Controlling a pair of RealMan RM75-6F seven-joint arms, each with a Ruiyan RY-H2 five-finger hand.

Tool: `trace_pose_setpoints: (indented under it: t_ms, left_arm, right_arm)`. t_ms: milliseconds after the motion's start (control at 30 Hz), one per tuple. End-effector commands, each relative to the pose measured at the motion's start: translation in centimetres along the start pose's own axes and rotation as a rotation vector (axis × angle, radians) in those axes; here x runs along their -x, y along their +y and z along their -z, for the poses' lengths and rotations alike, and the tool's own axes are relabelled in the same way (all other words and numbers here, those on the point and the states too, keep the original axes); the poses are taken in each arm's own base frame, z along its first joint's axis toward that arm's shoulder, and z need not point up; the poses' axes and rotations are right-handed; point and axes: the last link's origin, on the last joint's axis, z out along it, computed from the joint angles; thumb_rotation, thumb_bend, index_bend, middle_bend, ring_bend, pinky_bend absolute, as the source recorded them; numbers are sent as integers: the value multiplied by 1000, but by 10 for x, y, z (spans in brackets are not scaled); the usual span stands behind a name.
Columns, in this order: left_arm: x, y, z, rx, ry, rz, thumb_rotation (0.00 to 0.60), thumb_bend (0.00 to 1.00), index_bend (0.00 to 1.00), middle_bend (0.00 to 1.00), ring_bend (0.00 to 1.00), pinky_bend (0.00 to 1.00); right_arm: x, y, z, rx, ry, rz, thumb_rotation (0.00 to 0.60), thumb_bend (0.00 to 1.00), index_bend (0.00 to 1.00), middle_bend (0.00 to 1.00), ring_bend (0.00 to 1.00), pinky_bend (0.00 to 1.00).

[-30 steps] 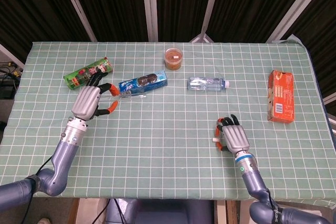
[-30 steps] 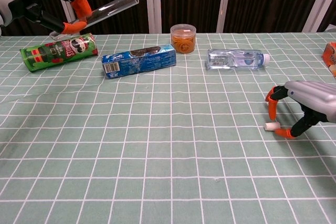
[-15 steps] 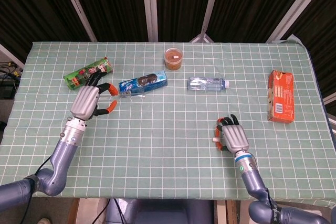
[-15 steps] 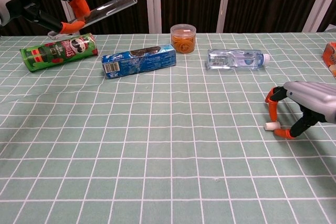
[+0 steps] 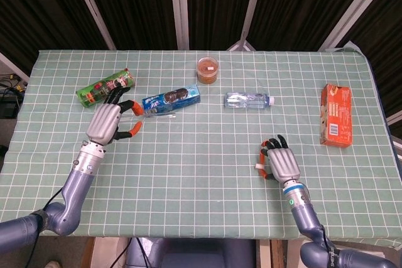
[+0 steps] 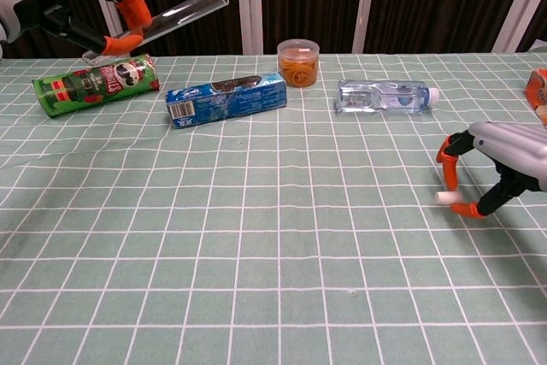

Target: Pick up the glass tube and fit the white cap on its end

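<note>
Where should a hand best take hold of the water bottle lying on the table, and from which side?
Grip the water bottle around its clear middle, coming from above. It lies on its side with its white cap pointing toward the robot's right, and nothing stands close beside it, so fingers could probably close across the body.

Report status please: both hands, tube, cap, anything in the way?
Left hand holds glass tube, raised above table. Right hand pinches white cap, low over cloth. Between them: biscuit pack, water bottle.
</note>
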Motion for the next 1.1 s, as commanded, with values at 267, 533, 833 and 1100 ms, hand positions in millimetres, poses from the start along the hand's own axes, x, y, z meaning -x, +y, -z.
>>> trace_pose_setpoints:
  t_ms: [267, 533, 833, 1100]
  left_arm:
    - [31, 12, -11, -11, -42, 66, 600, 636, 565, 543, 105, 0]
    - [59, 34, -27, -23, -69, 104, 600, 636, 565, 543, 105, 0]
    - [76, 55, -45, -52, -69, 154, 600, 636, 565, 543, 105, 0]
    - [84, 72, -53, -66, -59, 197, 600, 636, 565, 543, 109, 0]
  right_arm:
    - [-45, 9, -13, 12, 133, -5, 600, 321, 667, 286, 165, 62]
    - [-104, 9, -28, -28, 337, 88, 600, 319, 667, 286, 165, 62]
    - [-149, -3, -44, -162, 540, 289, 600, 318, 667, 286, 165, 62]
    - [-156, -15, -52, -269, 617, 465, 600, 319, 668, 286, 165, 62]
